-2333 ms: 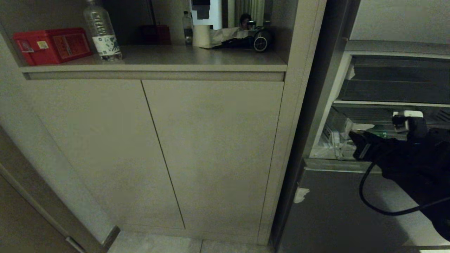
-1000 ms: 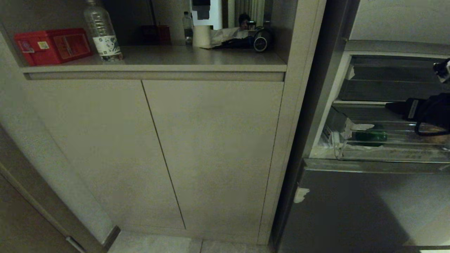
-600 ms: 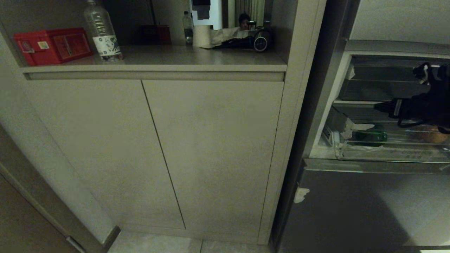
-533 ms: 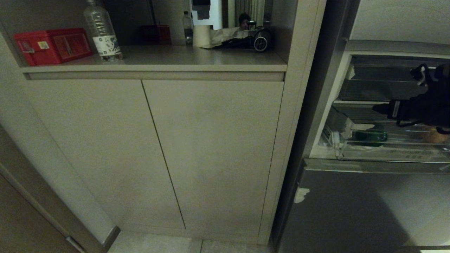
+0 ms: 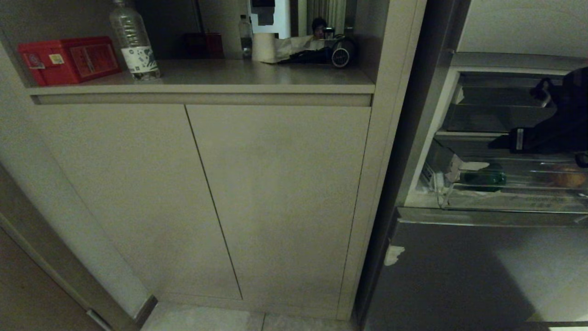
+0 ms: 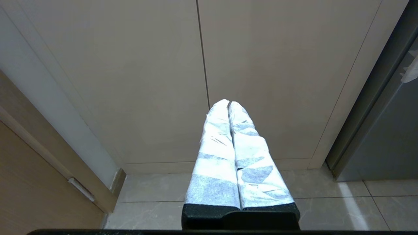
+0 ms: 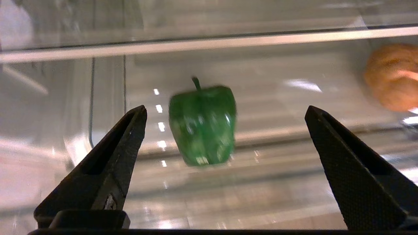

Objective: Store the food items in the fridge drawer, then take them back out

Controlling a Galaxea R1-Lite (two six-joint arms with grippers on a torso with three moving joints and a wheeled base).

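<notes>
Right wrist view shows the right pincer (image 7: pixel 225 114) spread wide, with nothing pinched between its two black fingers (image 7: pixel 111 156). A green bell pepper (image 7: pixel 202 125) is seen past the gap — it lies on the ribbed floor of the clear fridge drawer (image 7: pixel 277 182), apart from both fingers. An orange-brown round fruit (image 7: pixel 390 76) sits further along in the same drawer, well apart from the pepper.

From the head view, the right arm is seen reaching into the open fridge above the drawer, and the pepper (image 5: pixel 482 178) and the fruit (image 5: pixel 567 175) are seen through the drawer's clear front. A red box (image 5: pixel 69 59) and a water bottle (image 5: pixel 133 41) stand on the counter (image 5: pixel 229 73).

The left pincer (image 6: pixel 230 107) is pressed together, empty, and parked low in front of the cupboard doors (image 6: pixel 261 65) — its fingers are wrapped in white tape.
</notes>
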